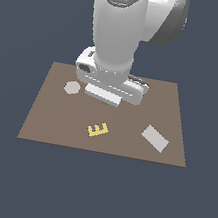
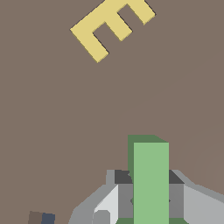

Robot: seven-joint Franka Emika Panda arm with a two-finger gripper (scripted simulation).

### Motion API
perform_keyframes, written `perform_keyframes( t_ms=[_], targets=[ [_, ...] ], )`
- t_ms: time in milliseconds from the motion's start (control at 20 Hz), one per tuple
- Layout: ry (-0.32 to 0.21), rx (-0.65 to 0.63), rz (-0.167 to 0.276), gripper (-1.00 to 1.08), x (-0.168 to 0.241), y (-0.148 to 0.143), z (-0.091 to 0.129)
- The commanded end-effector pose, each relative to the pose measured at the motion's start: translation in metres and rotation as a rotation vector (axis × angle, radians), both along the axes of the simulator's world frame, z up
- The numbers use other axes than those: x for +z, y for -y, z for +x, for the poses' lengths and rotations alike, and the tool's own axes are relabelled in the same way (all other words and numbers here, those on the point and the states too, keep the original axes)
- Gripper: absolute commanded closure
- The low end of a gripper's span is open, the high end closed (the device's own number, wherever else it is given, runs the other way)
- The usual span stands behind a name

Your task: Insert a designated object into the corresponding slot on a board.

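green t (image 2: 151, 183) crossbar cut off; slot hidden behind arm.

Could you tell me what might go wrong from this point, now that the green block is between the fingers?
1. The arm hides the board beneath it in the exterior view, and no T-shaped slot shows in either view, so alignment may be off.
2. The gripper holds the green block by a narrow stem; it could twist on contact.
3. The yellow E block lies nearby and could be bumped.

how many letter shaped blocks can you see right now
2. The yellow E block lies on the board, toward its near edge. The green block sits between the gripper fingers; its T shape is mostly hidden. The arm may hide others.
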State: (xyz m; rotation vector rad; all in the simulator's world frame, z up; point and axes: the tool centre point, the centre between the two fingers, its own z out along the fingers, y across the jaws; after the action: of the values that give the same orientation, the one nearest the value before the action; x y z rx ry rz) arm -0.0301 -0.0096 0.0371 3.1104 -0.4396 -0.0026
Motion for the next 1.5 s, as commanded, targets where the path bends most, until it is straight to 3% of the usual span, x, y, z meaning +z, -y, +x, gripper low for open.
perform_keyframes(
  t_ms=[0,650,1450],
  targets=[
    [0.001,-0.03,0.0,1.08,0.001,-0.019,-0.01],
    [0.001,-0.127,0.0,1.08,0.002,-0.085,-0.037],
    [0.0,-0.134,0.0,1.08,-0.004,-0.091,-0.037]
  ],
)
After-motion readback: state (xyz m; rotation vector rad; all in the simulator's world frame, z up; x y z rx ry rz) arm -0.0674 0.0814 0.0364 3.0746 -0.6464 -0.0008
